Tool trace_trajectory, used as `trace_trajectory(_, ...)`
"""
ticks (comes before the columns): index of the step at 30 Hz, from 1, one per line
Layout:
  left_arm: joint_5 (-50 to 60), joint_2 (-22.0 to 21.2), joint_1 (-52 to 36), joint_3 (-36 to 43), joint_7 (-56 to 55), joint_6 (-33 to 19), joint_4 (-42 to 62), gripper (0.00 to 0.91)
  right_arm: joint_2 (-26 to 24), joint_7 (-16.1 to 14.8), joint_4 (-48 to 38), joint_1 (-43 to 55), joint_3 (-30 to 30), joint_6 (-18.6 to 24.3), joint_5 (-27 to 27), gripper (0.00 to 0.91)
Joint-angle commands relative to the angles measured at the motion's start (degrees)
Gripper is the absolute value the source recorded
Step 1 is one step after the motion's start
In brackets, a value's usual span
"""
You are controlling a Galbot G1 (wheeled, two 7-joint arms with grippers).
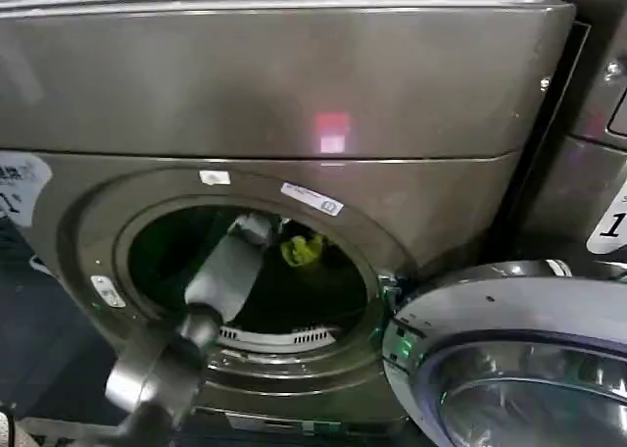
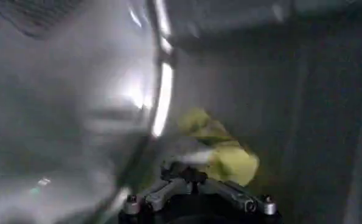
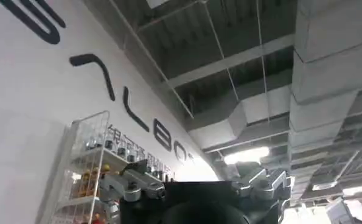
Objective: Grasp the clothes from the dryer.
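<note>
The dryer [image 1: 294, 84] is a bronze-grey front-loader with its round porthole open and a pink light on its front. My left arm reaches in through the porthole, and the left gripper [image 1: 257, 226] sits inside the dark drum. The clothes [image 1: 302, 249], a small bunched yellow-green piece, hang just beside the gripper, off the drum floor. In the left wrist view the left gripper [image 2: 193, 175] is closed at its tips, with the clothes [image 2: 229, 159] bunched right against them. My right gripper [image 3: 196, 176] is parked away from the dryer, pointing up at a ceiling, open and holding nothing.
The dryer's round door [image 1: 509, 359] is swung open to the lower right, in front of a neighbouring machine [image 1: 598, 124]. The porthole rim [image 1: 245, 344] rings my left arm loosely. A shiny drum wall [image 2: 77, 109] lies close beside the left gripper.
</note>
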Motion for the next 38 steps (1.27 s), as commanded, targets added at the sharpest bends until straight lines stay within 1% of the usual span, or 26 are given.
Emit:
trace_trajectory(1, -10.47, -0.17, 11.80, -8.36, -22.51, -11.46, -15.56, 0.000, -0.06, 0.09, -0.08, 0.16, 0.12, 0.17, -0.18, 0.907)
trace_trajectory(4, -9.88, 0.07, 13.84, -8.45, -24.48, -14.57, -17.38, 0.000, 0.05, -0.33, -0.15, 0.00, 0.64, -0.13, -0.68, 0.907)
trace_trajectory(5, -9.70, 0.04, 13.98, -8.45, -25.14, -14.79, -17.27, 0.000, 0.04, -0.26, -0.17, -0.16, 0.80, -0.07, -0.67, 0.907)
trace_trajectory(8, -9.56, -0.07, 14.04, -8.38, -25.05, -14.37, -17.22, 0.000, -0.09, 0.29, -0.51, -0.52, 0.86, 1.00, -0.18, 0.907)
trace_trajectory(19, -7.93, -0.40, 13.48, -7.11, -24.34, -13.57, -16.67, 0.000, 0.09, 0.34, -0.74, -0.74, 1.10, 0.95, 0.07, 0.907)
trace_trajectory(24, -7.57, -0.27, 14.07, -7.12, -24.06, -13.59, -16.65, 0.000, 0.05, -0.02, -0.47, -0.42, 1.16, 0.02, -0.67, 0.907)
trace_trajectory(38, -7.07, -0.52, 13.41, -6.88, -23.25, -13.42, -16.23, 0.000, 0.09, -0.46, -0.52, -0.03, 0.86, -0.31, -1.53, 0.907)
